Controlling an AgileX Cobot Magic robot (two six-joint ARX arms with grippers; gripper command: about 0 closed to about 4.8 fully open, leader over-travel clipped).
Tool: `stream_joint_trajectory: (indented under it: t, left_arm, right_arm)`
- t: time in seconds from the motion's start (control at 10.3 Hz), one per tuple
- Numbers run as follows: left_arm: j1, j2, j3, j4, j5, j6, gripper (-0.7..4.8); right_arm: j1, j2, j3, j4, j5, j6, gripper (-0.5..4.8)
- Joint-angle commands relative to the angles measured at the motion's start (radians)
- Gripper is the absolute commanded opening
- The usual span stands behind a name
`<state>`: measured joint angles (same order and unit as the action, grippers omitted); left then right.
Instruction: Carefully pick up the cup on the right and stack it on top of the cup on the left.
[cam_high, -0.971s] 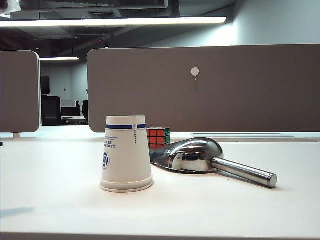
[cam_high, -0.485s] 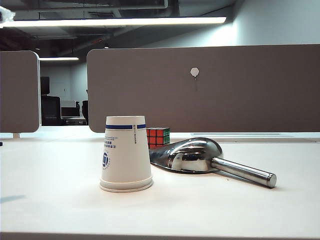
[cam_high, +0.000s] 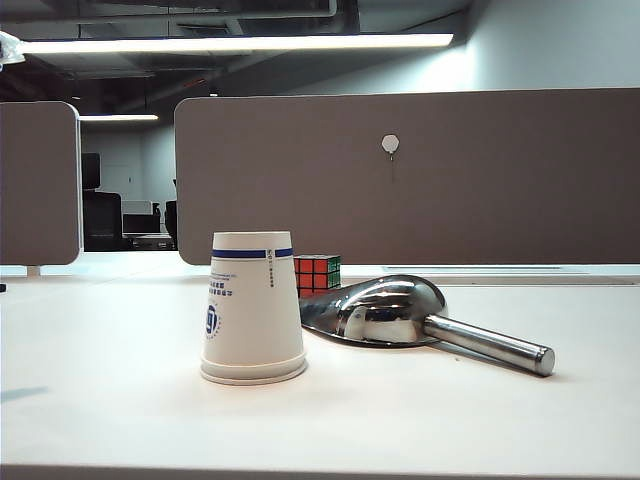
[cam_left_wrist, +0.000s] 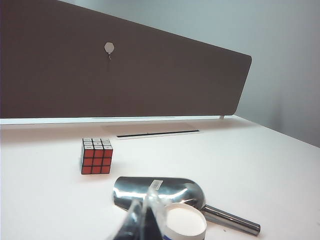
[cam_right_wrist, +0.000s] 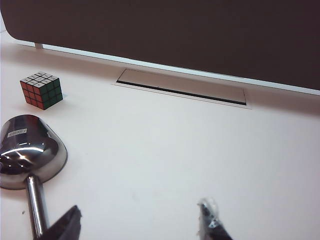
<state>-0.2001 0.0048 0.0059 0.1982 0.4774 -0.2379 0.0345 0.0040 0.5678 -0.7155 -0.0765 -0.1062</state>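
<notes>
Cups: only one white paper cup (cam_high: 253, 308) with a blue band stands upside down mid-worktop, seemingly stacked already. Left gripper (cam_left_wrist: 145, 220) looks closed to the left of it; right gripper (cam_right_wrist: 140, 220) hangs open, empty.

Pincers — left (cam_left_wrist: 145, 220); right (cam_right_wrist: 140, 222) — edge-cropped

A Rubik's cube (cam_high: 317, 273) sits on the white table (cam_high: 120, 400) just behind a shiny metal scoop (cam_high: 400, 315), whose handle points right, with a grey divider panel (cam_high: 450, 200) beyond.
</notes>
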Motion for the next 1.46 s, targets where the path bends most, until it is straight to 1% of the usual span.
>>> stream_joint_trajectory:
  t: [0.1, 0.19, 0.29, 0.39, 0.49, 0.78, 1.07, 1.17, 1.36, 1.46]
  left_arm:
    - [0.0, 0.001, 0.002, -0.003, -0.002, 0.002, -0.05]
    - [0.0, 0.001, 0.002, -0.003, -0.002, 0.002, -0.05]
    - [0.0, 0.001, 0.002, -0.003, -0.002, 0.002, -0.05]
    - [0.0, 0.001, 0.002, -0.003, -0.002, 0.002, -0.05]
    - [0.0, 0.001, 0.002, -0.003, -0.002, 0.002, -0.05]
    - [0.0, 0.001, 0.002, -0.004, -0.001, 0.002, -0.05]
    - [0.0, 0.001, 0.002, -0.01, -0.001, 0.002, -0.05]
    - [0.0, 0.0, 0.002, -0.022, 0.002, 0.002, -0.05]
    - [0.0, 0.0, 0.002, -0.028, 0.002, 0.002, -0.05]
    - [0.0, 0.0, 0.002, -0.029, 0.002, 0.002, -0.05]
  right_arm:
    - [0.0, -0.002, -0.065, 0.112, -0.016, -0.002, 2.57]
    - [0.0, -0.002, -0.092, 0.194, -0.011, 0.054, 2.14]
    - [0.0, -0.002, -0.102, 0.22, -0.004, 0.08, 2.12]
    - [0.0, -0.002, -0.212, 0.417, 0.037, 0.133, 1.65]
    - [0.0, -0.002, -0.312, 0.542, 0.036, 0.133, 1.49]
    - [-0.001, -0.002, -0.369, 0.624, 0.04, 0.134, 1.42]
    - [-0.002, -0.002, -0.381, 0.637, 0.064, 0.136, 1.09]
    - [-0.001, -0.002, -0.398, 0.637, 0.142, 0.136, 0.8]
    - [-0.001, -0.002, -0.411, 0.638, 0.166, 0.136, 0.66]
    - [-0.001, -0.002, -0.422, 0.638, 0.173, 0.136, 0.44]
